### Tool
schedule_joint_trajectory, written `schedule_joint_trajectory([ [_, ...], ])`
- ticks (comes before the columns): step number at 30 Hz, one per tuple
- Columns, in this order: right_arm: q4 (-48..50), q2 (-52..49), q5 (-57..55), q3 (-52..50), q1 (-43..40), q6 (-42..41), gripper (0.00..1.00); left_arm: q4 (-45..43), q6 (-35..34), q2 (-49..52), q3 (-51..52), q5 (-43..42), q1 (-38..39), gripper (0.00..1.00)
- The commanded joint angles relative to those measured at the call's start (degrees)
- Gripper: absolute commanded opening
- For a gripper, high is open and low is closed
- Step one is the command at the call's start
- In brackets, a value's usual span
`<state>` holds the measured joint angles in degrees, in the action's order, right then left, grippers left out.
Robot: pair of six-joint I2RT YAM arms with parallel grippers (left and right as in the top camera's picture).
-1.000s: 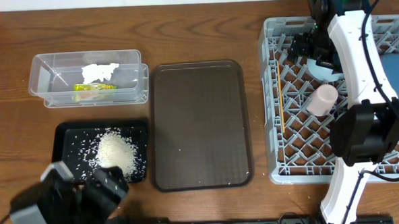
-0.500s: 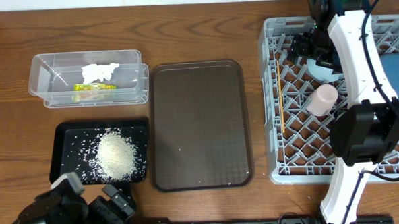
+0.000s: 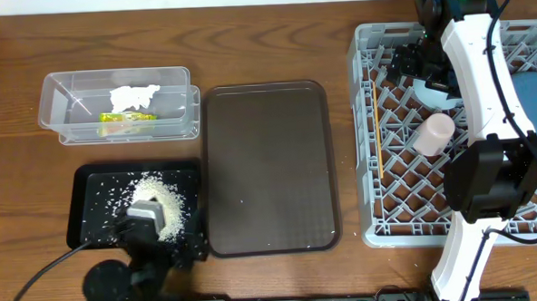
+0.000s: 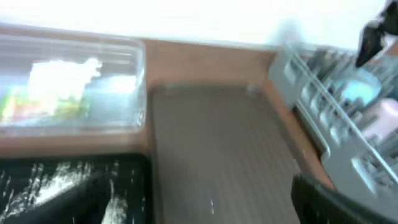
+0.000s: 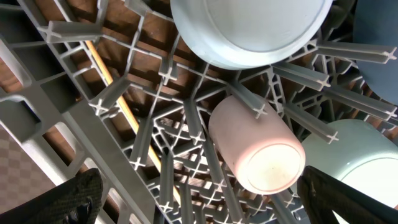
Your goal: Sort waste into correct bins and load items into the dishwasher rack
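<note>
Rice [image 3: 155, 205] is sitting heaped in the black tray [image 3: 79, 218] at the front left of the table, loose grains scattered round the pile. The left gripper [image 3: 147, 215] is hanging right over the near edge of that heap. Its own camera is giving a blurred picture with only one dark finger [image 4: 345, 202] showing at the lower right, but its jaws are standing wide open with nothing in them.

Behind the black tray, the clear tub [image 3: 56, 98] is holding the crumpled tissue [image 3: 134, 92] and, just in front of it, the yellow-green wrapper [image 3: 126, 118]. The brown serving tray [image 3: 267, 169] is lying between the bins and the rack [image 3: 389, 209].

Over on the right, the right gripper [image 3: 419, 64] is hovering above the far side of the rack. Its jaws are spread wide, one finger [image 5: 81, 199] at each bottom corner of the wrist view, gripping nothing. Below it the pink cup [image 5: 261, 149] is lying on its side among the pegs. The light-blue bowl [image 5: 249, 31] is sitting just beyond the cup, the pale-green bowl [image 5: 357, 152] is just beside it, and the dark-blue dish [image 3: 532, 103] is resting further right. The wooden stick [image 3: 376, 128] is lying along the rack's left edge.
</note>
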<state>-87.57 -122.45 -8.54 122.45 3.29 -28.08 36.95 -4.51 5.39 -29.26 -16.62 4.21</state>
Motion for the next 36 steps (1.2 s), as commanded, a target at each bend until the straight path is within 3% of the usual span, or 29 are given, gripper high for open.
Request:
schedule_joint_trajectory([
  [1,-0.1,0.0,-0.2,0.7,-0.2,-0.6,0.99,-7.6,6.1,-5.3,8.8,-0.3,0.7,0.94],
  [9,0.0,0.0,-0.2,0.7,-0.1,-0.6,0.99,-26.3,11.1,-5.3,21.9,-0.3,-0.7,0.94],
  [18,0.0,0.0,-0.2,0.7,0.0,-0.6,0.99,-29.7,12.0,-5.3,27.0,2.4,-4.2,0.94],
  [23,-0.1,0.0,-0.2,0.7,0.1,-0.6,0.99,-29.6,-3.2,-5.3,27.2,8.3,-7.4,0.95],
  [29,0.0,0.0,-0.2,0.7,0.1,-0.6,0.99,-30.0,-14.4,-5.3,27.7,15.7,-8.3,0.94],
  [33,0.0,0.0,-0.2,0.7,0.1,-0.6,0.99,-32.9,-12.8,-5.3,29.1,18.7,-8.3,0.95],
  [36,-0.1,0.0,-0.2,0.7,0.0,-0.6,0.99,-33.0,-2.7,-5.3,29.1,18.8,-8.3,0.95],
])
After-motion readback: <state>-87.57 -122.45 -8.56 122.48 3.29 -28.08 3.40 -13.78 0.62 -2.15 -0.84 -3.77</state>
